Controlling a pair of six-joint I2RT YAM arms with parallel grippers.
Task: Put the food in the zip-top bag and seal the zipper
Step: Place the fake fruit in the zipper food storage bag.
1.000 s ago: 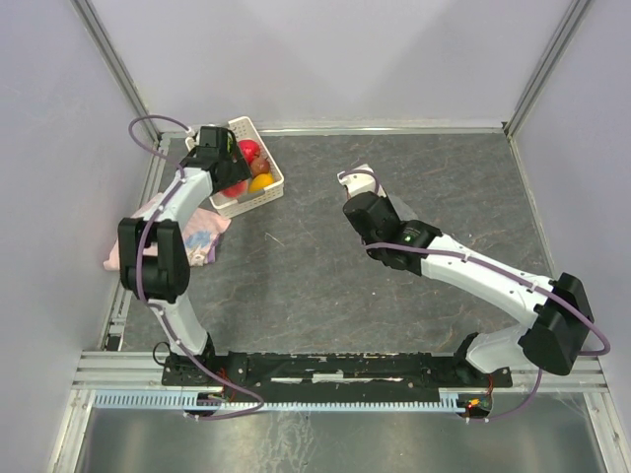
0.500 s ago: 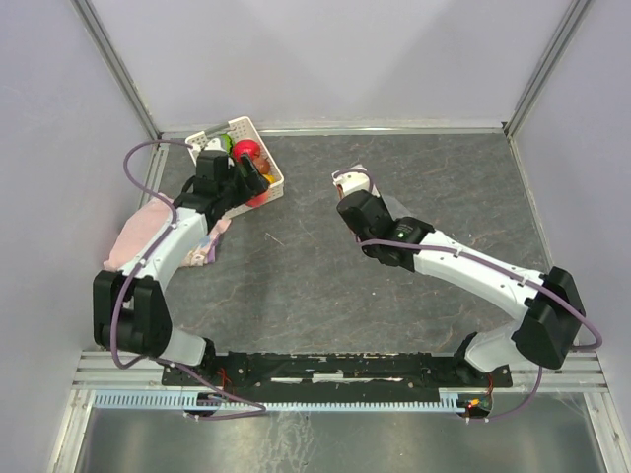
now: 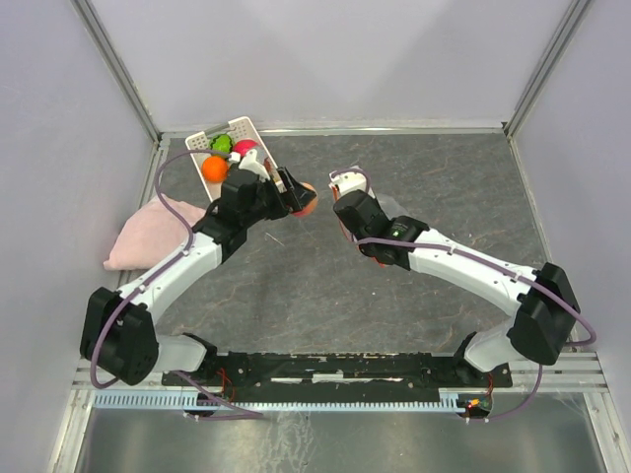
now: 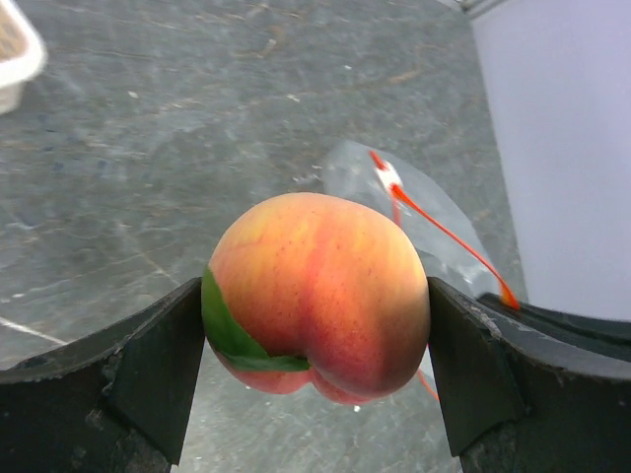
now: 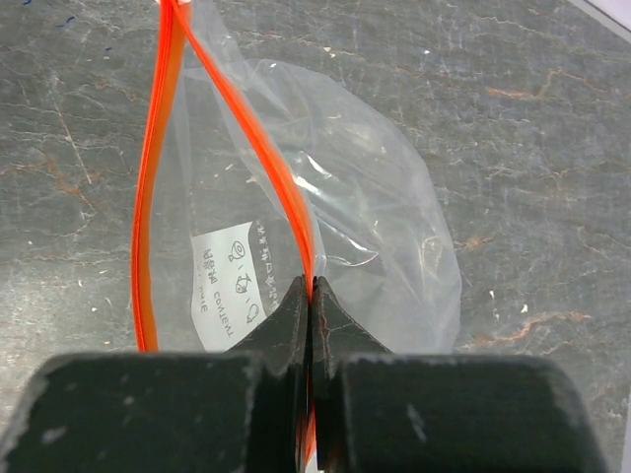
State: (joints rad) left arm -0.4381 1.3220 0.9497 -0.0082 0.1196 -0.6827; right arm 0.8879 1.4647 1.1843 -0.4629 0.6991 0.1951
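My left gripper (image 3: 299,199) is shut on a peach toy fruit (image 4: 317,292) with a green leaf and holds it above the table, just left of the bag's mouth. My right gripper (image 5: 312,287) is shut on one side of the orange-red zipper (image 5: 264,158) and holds the clear zip-top bag (image 5: 365,212) up with its mouth open. The bag also shows in the left wrist view (image 4: 426,219), beyond the peach. More food lies in the white basket (image 3: 252,129): an orange piece (image 3: 214,168), a green one (image 3: 221,144) and a red-pink one (image 3: 245,148).
A pink cloth (image 3: 148,232) lies at the left edge of the table, below the basket. Grey walls close in the table on three sides. My two grippers are close together at the table's far middle.
My left gripper has lifted the peach out of the basket and swung right toward the bag. My right gripper has shifted a little left, still holding the bag.
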